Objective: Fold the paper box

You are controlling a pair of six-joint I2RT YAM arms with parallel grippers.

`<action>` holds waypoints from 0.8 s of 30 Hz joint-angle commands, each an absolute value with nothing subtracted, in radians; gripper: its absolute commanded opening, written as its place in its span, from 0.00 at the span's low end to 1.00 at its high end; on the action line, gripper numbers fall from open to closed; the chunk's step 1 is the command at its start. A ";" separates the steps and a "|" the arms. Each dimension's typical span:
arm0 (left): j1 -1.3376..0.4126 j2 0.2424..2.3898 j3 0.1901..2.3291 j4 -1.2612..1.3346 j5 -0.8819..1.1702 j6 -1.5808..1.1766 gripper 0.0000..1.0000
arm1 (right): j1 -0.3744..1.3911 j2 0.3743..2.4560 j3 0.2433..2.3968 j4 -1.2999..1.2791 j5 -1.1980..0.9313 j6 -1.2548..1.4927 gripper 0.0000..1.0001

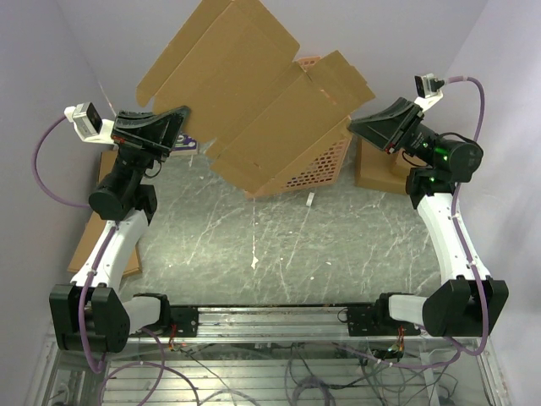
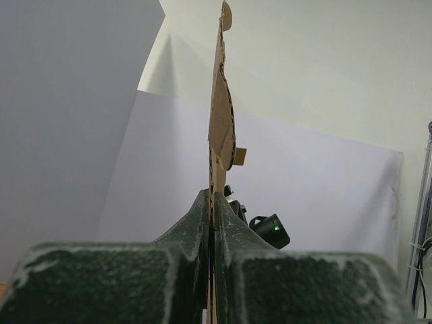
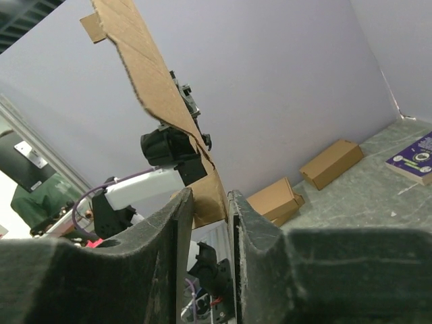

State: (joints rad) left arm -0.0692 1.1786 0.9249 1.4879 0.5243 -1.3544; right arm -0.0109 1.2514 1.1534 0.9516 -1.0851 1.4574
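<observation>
**Brown die-cut sheet aloft over the far edge**

Raised and tilted above the far edge of the bench (image 1: 279, 245), partly over an orange lattice rack (image 1: 317, 165) — the paper box (image 1: 254, 101), plain matte cardboard with notched flaps and tabs. Pinched flat at its left edge by the left gripper (image 1: 182, 118). Right edge set into the narrow gap of the right gripper (image 1: 355, 127) — clamped or not, cannot tell. Grey veined top showing across the middle.

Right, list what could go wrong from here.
The paper box hangs aloft, clamped only at one edge by the left pincer; it could sag or slip. The right pincer, jaws apart around the opposite corner, might crease it closing. Its low corner hangs over the orange rack and could snag.
</observation>
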 commanded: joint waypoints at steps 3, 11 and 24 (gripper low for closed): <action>-0.075 1.182 0.949 1.726 0.523 -1.355 0.07 | -0.001 1.233 1.155 0.944 -1.098 1.429 0.21; -0.078 1.184 0.948 1.726 0.520 -1.353 0.07 | 0.000 1.235 1.157 0.955 -1.105 1.417 0.00; -0.084 1.187 0.951 1.726 0.524 -1.358 0.07 | 0.000 1.254 1.163 1.004 -1.097 1.433 0.30</action>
State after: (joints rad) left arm -0.0761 1.1862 0.9249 1.4879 0.5236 -1.3548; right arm -0.0067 1.2518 1.1526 0.9634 -1.0893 1.4319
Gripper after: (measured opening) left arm 0.072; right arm 0.291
